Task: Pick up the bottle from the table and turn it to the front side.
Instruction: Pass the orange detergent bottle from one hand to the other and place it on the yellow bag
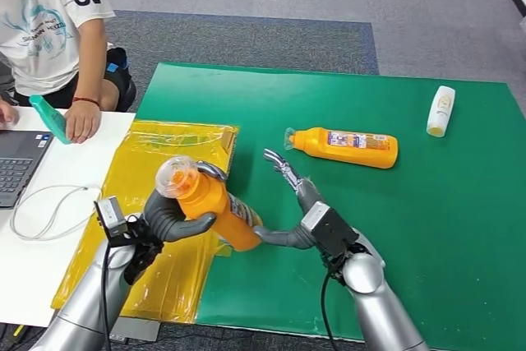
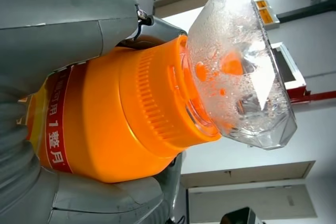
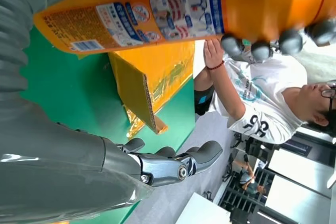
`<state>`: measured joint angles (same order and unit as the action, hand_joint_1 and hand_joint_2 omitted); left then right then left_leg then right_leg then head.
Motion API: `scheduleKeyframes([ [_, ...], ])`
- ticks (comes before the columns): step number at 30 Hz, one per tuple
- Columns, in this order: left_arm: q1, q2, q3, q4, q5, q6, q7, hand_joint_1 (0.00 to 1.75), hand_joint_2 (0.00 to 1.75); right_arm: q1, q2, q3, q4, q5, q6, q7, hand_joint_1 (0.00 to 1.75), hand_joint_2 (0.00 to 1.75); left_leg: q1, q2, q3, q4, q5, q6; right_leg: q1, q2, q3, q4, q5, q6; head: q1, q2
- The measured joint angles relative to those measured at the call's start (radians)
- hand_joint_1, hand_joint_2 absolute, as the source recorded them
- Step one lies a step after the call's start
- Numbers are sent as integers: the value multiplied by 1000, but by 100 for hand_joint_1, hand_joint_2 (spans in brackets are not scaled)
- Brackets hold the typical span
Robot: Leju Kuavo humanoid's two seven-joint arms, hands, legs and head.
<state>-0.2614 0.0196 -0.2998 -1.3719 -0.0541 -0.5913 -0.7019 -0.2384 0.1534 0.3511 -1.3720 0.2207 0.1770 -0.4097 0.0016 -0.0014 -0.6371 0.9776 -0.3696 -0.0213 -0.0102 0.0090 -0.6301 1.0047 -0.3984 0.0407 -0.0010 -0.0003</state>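
My left hand point(image 1: 166, 216) grips an orange bottle point(image 1: 214, 203) around its upper body and holds it tilted above the yellow sheet, its clear cap point(image 1: 175, 175) toward me and to the left. In the left wrist view the hand point(image 2: 59, 24) wraps the bottle point(image 2: 118, 114) just behind the clear cap point(image 2: 241, 72). My right hand point(image 1: 299, 203) is at the bottle's base. Its thumb touches the base and its fingers point(image 3: 170, 163) stay spread away from the bottle point(image 3: 158, 14), whose printed label faces that camera.
A second orange bottle point(image 1: 348, 147) lies on its side on the green mat point(image 1: 403, 244), a small white bottle point(image 1: 440, 110) at the far right. A yellow sheet point(image 1: 149, 154) covers the mat's left edge. A seated person point(image 1: 56, 30), a laptop point(image 1: 16, 162) and a cable point(image 1: 49, 207) are at left.
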Motion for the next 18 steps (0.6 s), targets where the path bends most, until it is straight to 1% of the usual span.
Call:
scheduleKeyframes([
  [6,3,15,-26,-48,-33,34,0,175,175,-4,0,-38,11,-40,16,-3,0,175,0,0,0,0,0,0,0,0,0,0,0,0,0,0],
  [10,-2,42,-76,-74,-97,88,0,175,175,-7,-1,-75,15,-73,31,-15,0,175,0,0,0,0,0,0,0,0,0,0,0,0,0,0],
  [13,-27,91,-145,-89,-137,100,0,175,175,-20,-3,-111,21,-112,57,-23,0,175,0,0,0,0,0,0,0,0,-1,0,0,0,0,0],
  [18,-123,217,-297,-119,-93,50,0,175,175,-71,-6,-142,74,-138,79,-31,0,175,0,0,0,0,1,-1,0,0,-1,0,1,-1,0,0],
])
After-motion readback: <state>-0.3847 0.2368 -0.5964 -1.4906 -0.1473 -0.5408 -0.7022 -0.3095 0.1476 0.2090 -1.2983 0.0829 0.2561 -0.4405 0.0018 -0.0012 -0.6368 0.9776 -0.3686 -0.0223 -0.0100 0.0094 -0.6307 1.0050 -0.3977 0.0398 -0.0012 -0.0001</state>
